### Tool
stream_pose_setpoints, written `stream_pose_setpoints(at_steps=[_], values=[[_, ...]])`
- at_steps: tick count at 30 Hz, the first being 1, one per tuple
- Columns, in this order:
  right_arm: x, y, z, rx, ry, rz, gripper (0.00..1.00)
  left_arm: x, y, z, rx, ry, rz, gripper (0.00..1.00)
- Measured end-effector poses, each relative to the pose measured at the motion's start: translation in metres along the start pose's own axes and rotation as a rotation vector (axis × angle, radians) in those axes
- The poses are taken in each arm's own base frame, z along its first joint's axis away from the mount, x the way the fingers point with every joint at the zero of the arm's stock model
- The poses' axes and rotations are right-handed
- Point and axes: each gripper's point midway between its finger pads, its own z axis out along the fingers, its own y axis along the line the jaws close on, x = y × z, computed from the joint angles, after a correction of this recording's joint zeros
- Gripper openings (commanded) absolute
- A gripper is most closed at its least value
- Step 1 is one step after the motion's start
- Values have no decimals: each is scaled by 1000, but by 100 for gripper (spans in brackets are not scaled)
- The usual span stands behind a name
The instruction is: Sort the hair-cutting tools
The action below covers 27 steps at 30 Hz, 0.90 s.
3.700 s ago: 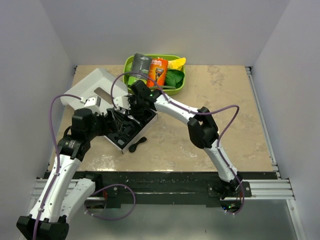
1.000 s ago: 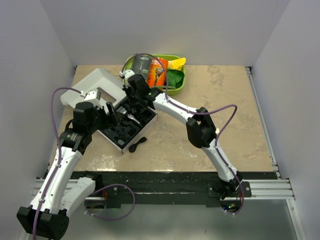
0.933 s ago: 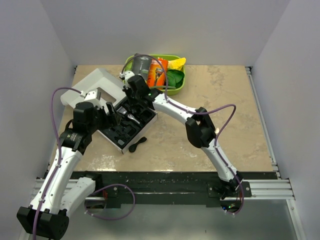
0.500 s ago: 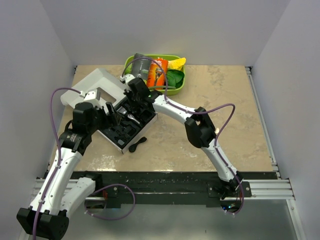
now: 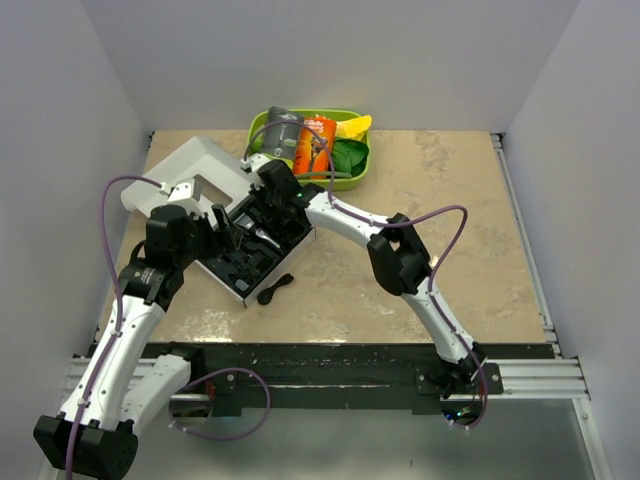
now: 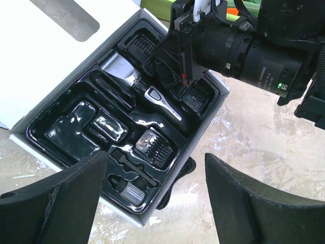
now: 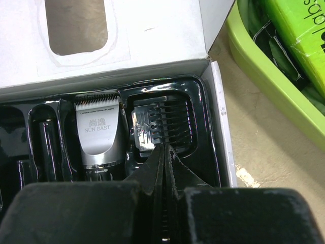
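black tray (image 7: 205, 127) corner: guide comb (image 7: 161, 124); right gripper (image 7: 163, 147) closed, empty, at comb's edge; left gripper (image 6: 155, 168) wide open above

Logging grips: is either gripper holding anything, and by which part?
Nothing is held: the left gripper hangs open over the case; the right gripper is shut empty, tips at the comb.

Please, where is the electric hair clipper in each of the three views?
Top external: the hair clipper lies centre-left, in the black tray, small and dark.
Left wrist: upper centre, diagonal in the tray.
Right wrist: lower left, only its silver head.
Shared landmark: the white box lid with its window.
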Motion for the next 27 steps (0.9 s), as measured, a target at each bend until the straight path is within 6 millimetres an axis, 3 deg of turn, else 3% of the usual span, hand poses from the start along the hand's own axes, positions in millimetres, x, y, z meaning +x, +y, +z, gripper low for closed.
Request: stream_pose_setpoints(at_steps=[19,27], values=[[-1,-4,-4,-4,-11,-60,0,-1,-1,-1,5,-3,-1,83],[-6,18,-16,-47,-12,-83,0,-1,-1,-1,6,-4,0,83]])
